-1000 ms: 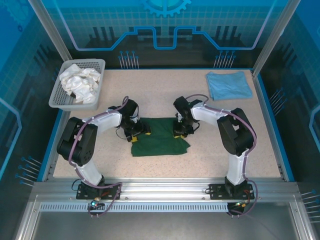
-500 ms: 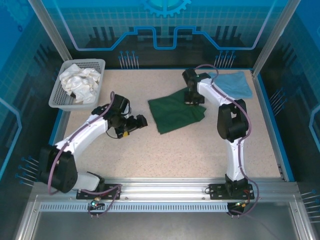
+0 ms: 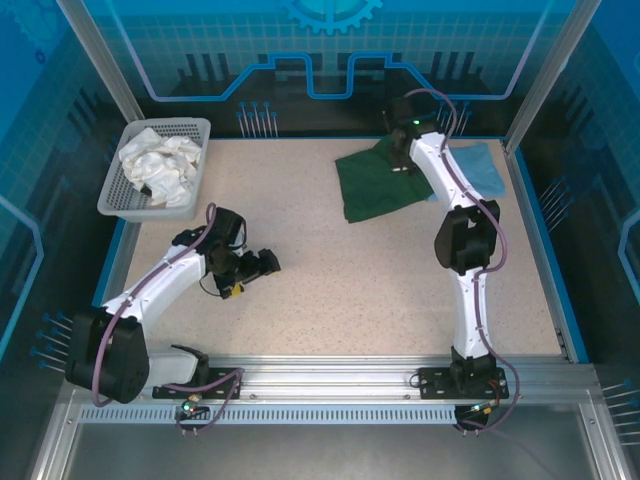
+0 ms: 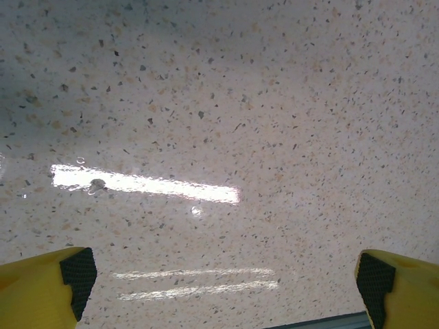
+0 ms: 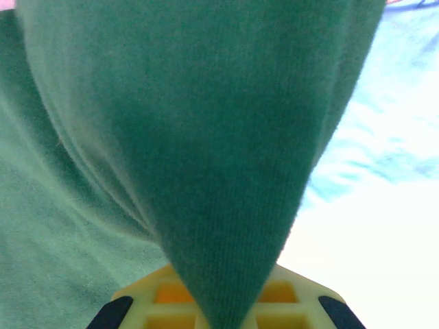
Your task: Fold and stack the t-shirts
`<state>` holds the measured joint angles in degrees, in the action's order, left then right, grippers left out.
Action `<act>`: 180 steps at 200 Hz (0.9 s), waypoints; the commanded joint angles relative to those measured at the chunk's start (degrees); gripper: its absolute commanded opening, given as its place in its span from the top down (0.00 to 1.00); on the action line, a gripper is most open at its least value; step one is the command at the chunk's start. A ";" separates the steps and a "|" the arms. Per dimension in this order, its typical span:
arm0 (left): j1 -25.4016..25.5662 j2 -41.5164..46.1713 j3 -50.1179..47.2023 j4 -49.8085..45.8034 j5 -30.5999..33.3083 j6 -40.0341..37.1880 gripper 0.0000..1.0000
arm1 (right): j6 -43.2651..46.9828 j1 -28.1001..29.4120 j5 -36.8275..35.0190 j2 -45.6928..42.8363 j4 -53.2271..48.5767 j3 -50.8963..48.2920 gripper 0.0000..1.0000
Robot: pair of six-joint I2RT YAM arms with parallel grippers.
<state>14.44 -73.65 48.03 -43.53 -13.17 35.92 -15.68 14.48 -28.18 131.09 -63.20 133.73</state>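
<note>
Already backed left gripper [image 3: 257, 267] [image 4: 226, 274] off toward the base, jaws spread, empty, above speckled beige tabletop [image 3: 330, 290] [image 4: 240, 103]. Hauled large dark green cloth t-shirt [image 3: 372, 185] [image 5: 171, 137], pinched in right gripper [image 3: 401, 160] [image 5: 223, 312], from centre to far right, against folded light blue t-shirt [image 3: 478, 170] [image 5: 387, 137]; stacking likely close.

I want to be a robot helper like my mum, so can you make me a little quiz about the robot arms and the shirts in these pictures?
1. Fill in: the light blue t-shirt lies at the far ____ corner of the table.
2. What is the right gripper shut on? A) nothing B) the dark green t-shirt C) the light blue t-shirt
3. True or false: the left gripper is holding a shirt.
Key: 1 right. 2 B. 3 false, it is open over the bare table.
</note>
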 commanded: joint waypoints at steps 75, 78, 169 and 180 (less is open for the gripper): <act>-1.43 -2.26 -0.52 -2.52 -1.24 -1.32 0.01 | 8.93 -8.49 2.86 -1.45 -4.04 10.14 1.00; -1.43 -2.33 -0.56 -2.53 -1.24 -1.37 0.01 | 9.05 -8.77 2.91 -1.49 -4.04 10.15 1.00; -1.48 -4.37 -0.20 -3.21 -0.64 -1.06 0.01 | 12.08 -15.21 7.85 -1.90 -4.53 11.55 1.00; -1.43 -4.38 -0.37 -3.31 -0.46 -0.80 0.01 | 12.88 -15.70 7.77 -1.17 -4.14 11.67 1.00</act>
<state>13.54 -77.41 47.62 -44.80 -13.30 35.81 -5.34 0.32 -21.56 131.04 -67.70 143.35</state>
